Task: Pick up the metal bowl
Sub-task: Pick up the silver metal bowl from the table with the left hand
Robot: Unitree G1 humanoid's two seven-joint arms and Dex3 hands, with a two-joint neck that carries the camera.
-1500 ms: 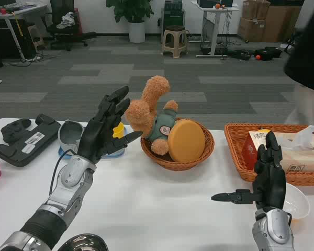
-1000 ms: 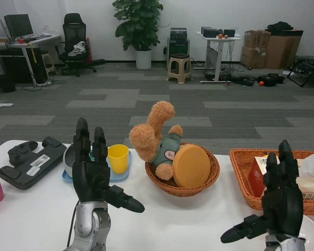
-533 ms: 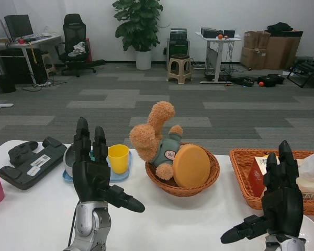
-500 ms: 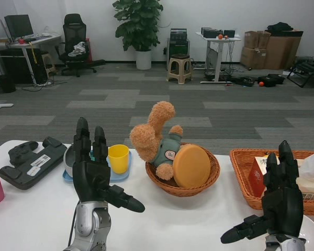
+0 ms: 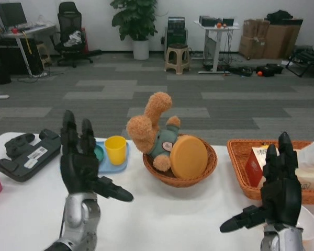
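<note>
Metal bowl out of view – below the picture's lower edge.

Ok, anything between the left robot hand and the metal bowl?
Nothing visible. The left robot hand is open, and the bowl is out of view below the picture's lower edge; the yellow cup and a green dish stand close by the hand on the blue tray.

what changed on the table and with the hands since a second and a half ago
The left robot hand was already raised and open, and has barely moved. The right robot hand stayed raised and open. Neither took hold of anything. The camera tilted down and shifted, so the scene slid in the picture. The round basket, yellow cup and black controller stayed put.
</note>
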